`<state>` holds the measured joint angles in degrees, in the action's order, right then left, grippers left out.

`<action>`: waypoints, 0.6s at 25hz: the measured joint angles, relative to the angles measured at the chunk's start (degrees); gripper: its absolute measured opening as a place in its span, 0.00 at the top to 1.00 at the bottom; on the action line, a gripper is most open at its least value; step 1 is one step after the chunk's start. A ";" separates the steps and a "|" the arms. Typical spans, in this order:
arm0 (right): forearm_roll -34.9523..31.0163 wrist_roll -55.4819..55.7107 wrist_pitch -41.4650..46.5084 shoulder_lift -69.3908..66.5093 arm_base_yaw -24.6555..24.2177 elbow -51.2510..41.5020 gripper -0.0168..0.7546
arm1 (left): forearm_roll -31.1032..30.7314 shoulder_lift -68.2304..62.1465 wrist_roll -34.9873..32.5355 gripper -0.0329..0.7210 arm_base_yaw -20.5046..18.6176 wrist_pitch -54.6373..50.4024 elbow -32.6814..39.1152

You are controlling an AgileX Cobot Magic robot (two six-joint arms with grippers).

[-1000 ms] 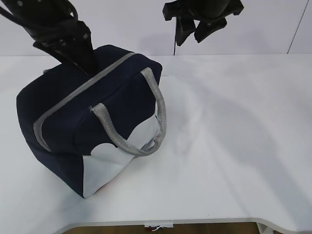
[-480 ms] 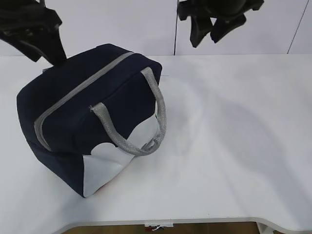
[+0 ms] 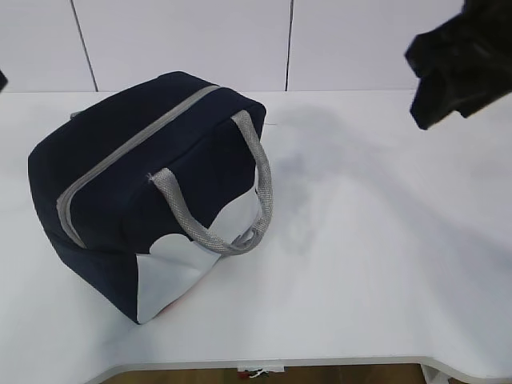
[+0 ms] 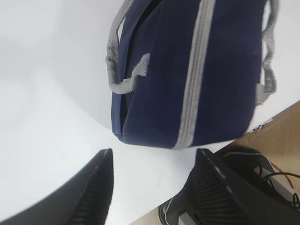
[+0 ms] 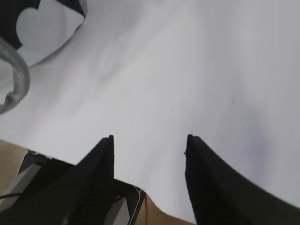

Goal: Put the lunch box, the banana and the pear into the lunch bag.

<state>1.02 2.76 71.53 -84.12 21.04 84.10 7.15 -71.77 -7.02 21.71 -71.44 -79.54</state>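
The navy lunch bag [image 3: 152, 188] stands on the left of the white table [image 3: 384, 240] with its grey zipper [image 3: 128, 148] shut along the top and a grey handle [image 3: 240, 200] hanging over its white side panel. It also shows in the left wrist view [image 4: 187, 70]. The lunch box, the banana and the pear are out of view. My left gripper [image 4: 152, 157] is open and empty above the table, away from the bag. My right gripper [image 5: 149, 140] is open and empty high over the table's right side; it appears as a dark blur in the exterior view [image 3: 460, 64].
The table's front edge [image 3: 280, 364] runs along the bottom. A white panelled wall [image 3: 240, 40] stands behind the table. The bag's handle and white panel show at the top left of the right wrist view [image 5: 18, 70].
My left arm has lifted off the bag's back left and left the exterior view. My right arm has swung from the top centre to the upper right. The bag has not moved.
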 joint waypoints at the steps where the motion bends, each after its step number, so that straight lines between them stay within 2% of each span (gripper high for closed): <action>1: 0.00 -0.27 0.00 2.68 0.00 -2.27 0.46 | 0.00 2.01 0.00 0.41 0.00 -0.13 0.51; 7: 0.00 -0.48 0.00 17.41 0.00 -12.46 0.46 | 0.35 13.09 0.47 0.41 0.00 -0.50 5.40; 15: 0.20 -0.48 0.38 37.07 0.00 -20.12 0.46 | 1.01 29.69 0.60 0.41 0.00 -0.80 17.86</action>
<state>1.22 2.28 71.91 -47.05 21.04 63.97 8.16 -42.07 -6.41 21.71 -72.23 -61.68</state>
